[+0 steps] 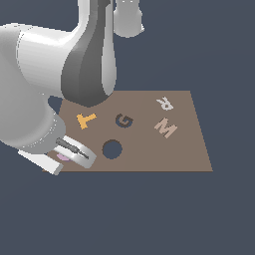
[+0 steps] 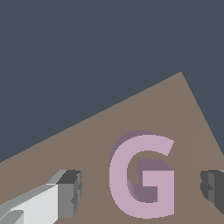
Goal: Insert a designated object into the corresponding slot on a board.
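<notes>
The pale pink-lilac letter "G" piece [image 2: 142, 175] lies flat near a corner of the brown board [image 2: 153, 109]. My gripper [image 2: 142, 191] is open and straddles it; one finger [image 2: 70, 192] and the other [image 2: 214, 189] stand on either side with gaps to the piece. In the exterior view the gripper [image 1: 66, 155] is low at the board's [image 1: 184, 149] near corner on the exterior view's left, and only a sliver of the piece [image 1: 63, 157] shows between the fingers. The dark G-shaped slot [image 1: 124, 120] is mid-board, up and to the right of the gripper.
An orange "T" [image 1: 86, 119] lies between gripper and slot. A round dark hole [image 1: 112, 149] is just below the slot. A beige "M" [image 1: 165, 128] and a white "R" [image 1: 164, 103] sit toward the exterior view's right. The arm's bulk [image 1: 60, 64] hangs over the board's left part.
</notes>
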Robot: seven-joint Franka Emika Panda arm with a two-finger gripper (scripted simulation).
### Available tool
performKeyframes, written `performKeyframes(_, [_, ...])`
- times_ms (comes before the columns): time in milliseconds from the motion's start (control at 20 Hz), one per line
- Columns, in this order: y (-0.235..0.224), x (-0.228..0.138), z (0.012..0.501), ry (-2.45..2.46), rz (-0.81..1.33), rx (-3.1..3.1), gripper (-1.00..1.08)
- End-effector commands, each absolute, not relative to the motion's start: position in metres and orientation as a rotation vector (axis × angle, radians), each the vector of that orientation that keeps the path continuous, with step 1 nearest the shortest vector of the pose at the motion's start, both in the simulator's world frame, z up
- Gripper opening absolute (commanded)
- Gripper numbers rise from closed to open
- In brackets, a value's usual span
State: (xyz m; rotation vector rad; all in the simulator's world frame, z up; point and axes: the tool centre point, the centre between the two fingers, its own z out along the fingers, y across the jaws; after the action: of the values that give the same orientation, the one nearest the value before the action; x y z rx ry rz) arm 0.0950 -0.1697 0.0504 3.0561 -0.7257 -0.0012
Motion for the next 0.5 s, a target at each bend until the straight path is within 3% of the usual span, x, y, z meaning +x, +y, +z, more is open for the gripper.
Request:
performKeyframes(0, [-0.171,0.096,0.05,-0.731,0.0,3.055,1.0])
performKeyframes(450, [-0.171,0.096,0.032,-0.732,0.0,3.055,1.0])
